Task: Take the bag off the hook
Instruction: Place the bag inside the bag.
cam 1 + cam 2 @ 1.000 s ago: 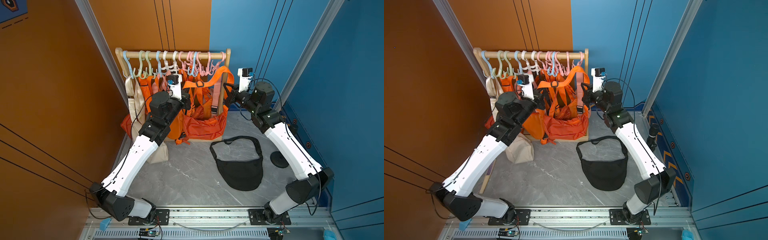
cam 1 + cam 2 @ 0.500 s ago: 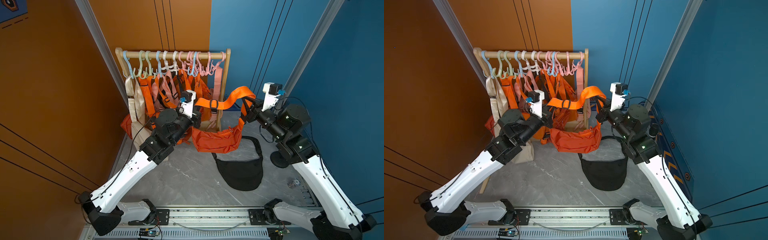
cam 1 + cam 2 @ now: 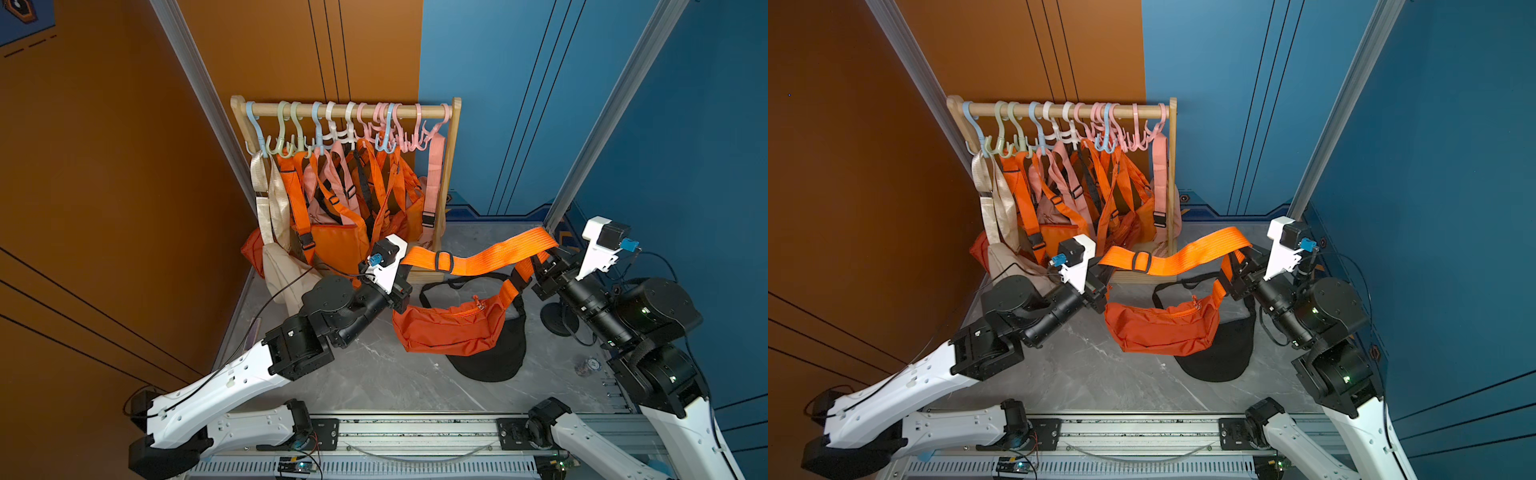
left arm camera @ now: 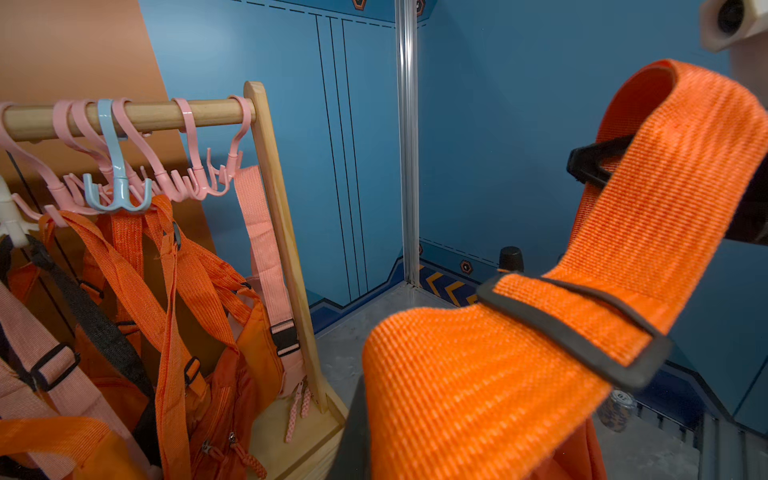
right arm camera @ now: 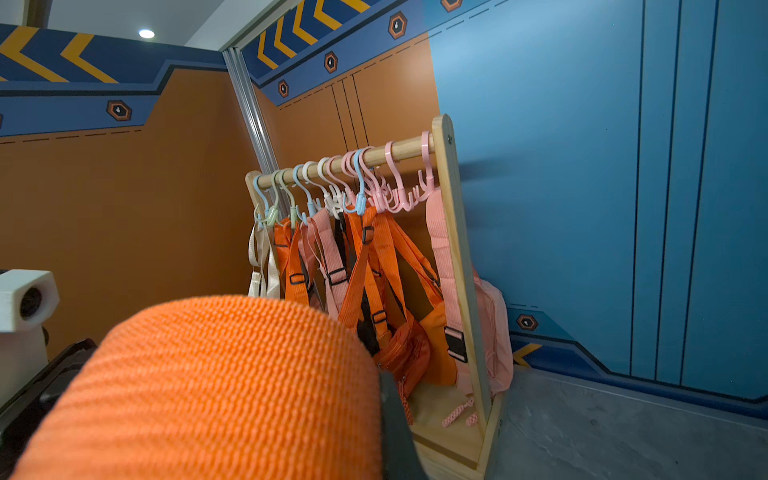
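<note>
We see the left tool (image 3: 404, 272) and right tool (image 3: 540, 272) both clamped tight on the wide orange webbing strap (image 3: 478, 261) stretched between them. Below it hangs the orange nylon waist bag (image 3: 449, 330), clear of the pastel plastic hooks (image 3: 386, 139) on the wooden rack (image 3: 454, 166), above a black fabric bag (image 3: 494, 361) lying on the grey bench (image 3: 365, 378).

Both top views looked down from high above the robot's base toward the wooden rack (image 3: 345, 110), sharing nearly the whole scene. The left wrist camera sat very near the orange strap (image 4: 478, 395), facing the rack's end by the blue wall (image 4: 498, 124). The right wrist camera, just as near the strap, saw the whole rack.
</note>
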Available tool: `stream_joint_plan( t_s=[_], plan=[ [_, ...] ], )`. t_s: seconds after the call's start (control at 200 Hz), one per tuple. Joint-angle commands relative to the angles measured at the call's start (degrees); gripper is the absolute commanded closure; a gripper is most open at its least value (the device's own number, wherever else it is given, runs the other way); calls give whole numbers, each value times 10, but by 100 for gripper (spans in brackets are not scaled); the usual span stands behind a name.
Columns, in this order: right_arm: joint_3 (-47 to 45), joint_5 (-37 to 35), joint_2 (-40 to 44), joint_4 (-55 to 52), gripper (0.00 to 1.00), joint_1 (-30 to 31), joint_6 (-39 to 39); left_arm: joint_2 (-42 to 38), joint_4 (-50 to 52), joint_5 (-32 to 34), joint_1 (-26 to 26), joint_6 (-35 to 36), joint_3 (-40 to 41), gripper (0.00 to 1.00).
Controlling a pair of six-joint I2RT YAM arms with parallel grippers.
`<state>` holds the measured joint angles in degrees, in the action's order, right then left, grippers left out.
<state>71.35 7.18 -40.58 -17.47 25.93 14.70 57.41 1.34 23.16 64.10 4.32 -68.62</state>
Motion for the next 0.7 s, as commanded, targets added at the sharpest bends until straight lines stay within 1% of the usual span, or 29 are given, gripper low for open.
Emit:
stream_joint_plan(
  t_s=[0.0, 0.115, 0.185, 0.22, 0.235, 0.3, 0.405, 0.49, 0.586, 0.661, 0.696],
  plan=[
    [-19, -8, 40, -46, 100, 4, 10, -25, 0, 87, 45, 12, 41, 100],
    [-38, -17, 73, -92, 100, 4, -3, -44, -14, 153, 94, 8, 86, 100],
    [-51, -20, 98, -112, 100, 4, -3, -54, -23, 177, 122, 0, 116, 100],
    [-60, -22, 111, -120, 100, 4, -2, -57, -24, 179, 136, -4, 125, 100],
    [-62, -23, 117, -123, 100, 4, -2, -57, -25, 199, 141, -5, 128, 100],
    [-79, -27, 141, -138, 100, 4, 4, -59, -28, 222, 169, -12, 140, 100],
    [-109, -42, 176, -162, 100, 3, 15, -53, -41, 253, 197, -40, 168, 100],
    [-143, -61, 203, -176, 100, 3, 21, -44, -45, 259, 198, -80, 193, 100],
    [-191, -73, 228, -171, 100, 3, 33, -32, -66, 279, 194, -105, 222, 100],
    [-224, -86, 237, -169, 100, 3, 41, -25, -64, 275, 174, -141, 237, 100],
    [-237, -93, 238, -167, 100, 3, 43, -21, -57, 269, 156, -161, 242, 100]
  ],
)
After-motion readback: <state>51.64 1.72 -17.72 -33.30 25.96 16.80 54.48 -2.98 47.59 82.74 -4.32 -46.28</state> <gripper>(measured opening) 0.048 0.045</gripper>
